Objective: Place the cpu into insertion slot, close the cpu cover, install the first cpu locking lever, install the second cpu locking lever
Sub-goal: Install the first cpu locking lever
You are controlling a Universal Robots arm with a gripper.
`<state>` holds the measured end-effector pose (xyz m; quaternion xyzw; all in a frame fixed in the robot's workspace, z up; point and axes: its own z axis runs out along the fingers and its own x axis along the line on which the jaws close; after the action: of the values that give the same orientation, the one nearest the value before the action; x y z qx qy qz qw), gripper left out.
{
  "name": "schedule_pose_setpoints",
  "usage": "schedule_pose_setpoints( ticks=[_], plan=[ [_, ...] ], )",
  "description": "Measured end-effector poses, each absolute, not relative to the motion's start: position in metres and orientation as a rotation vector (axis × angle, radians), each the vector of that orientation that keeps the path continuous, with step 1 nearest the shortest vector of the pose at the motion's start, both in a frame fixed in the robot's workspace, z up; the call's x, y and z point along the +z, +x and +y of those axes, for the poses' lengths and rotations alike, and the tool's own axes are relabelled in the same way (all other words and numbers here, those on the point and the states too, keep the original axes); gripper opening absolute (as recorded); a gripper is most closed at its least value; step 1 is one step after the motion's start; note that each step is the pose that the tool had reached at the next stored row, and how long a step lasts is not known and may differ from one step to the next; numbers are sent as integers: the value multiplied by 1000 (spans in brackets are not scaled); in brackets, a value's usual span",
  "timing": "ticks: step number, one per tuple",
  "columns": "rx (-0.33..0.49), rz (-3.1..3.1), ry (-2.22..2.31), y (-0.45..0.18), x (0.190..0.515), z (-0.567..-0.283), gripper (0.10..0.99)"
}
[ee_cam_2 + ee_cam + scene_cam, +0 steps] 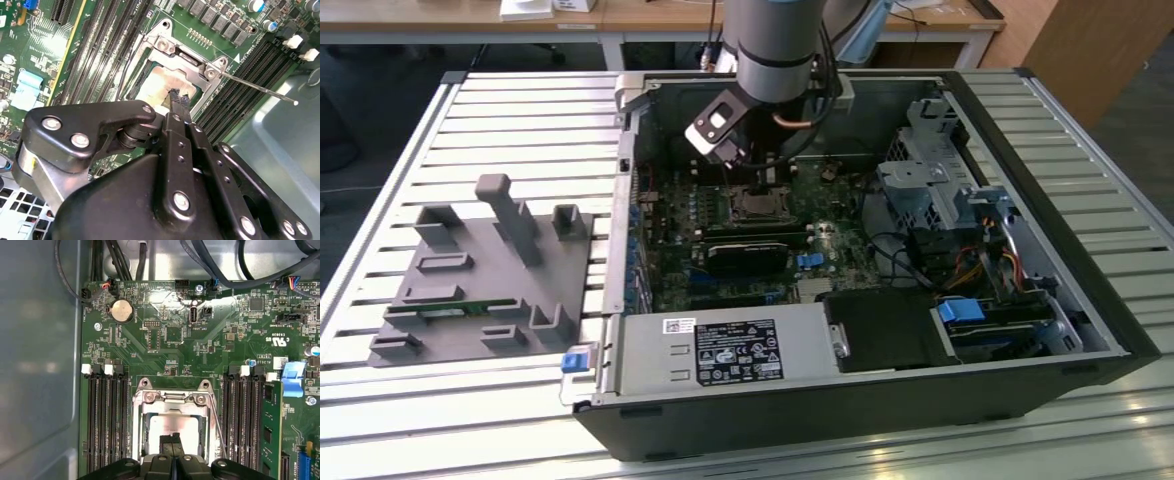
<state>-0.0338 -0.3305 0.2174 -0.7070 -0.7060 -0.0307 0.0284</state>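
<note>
Cpu (155, 85) sits framed by the cpu cover (170, 409), directly beneath the gripper (177, 96), whose fingers are pinched together holding nothing, tips at its face, so a sideways slip could scrape it or miss the thin lever (260, 90) alongside.

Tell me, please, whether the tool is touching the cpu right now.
Cannot tell. In the second wrist view the tool overlaps the cpu, framed by the cpu cover, but neither contact nor a gap shows plainly.
</note>
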Motion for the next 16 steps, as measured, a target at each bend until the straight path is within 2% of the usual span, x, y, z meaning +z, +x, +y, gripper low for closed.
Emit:
schedule_pose_setpoints(
  ticks=[16],
  plan=[
    [-94,-2179,-2182,-34,225,-331,106]
  ],
)
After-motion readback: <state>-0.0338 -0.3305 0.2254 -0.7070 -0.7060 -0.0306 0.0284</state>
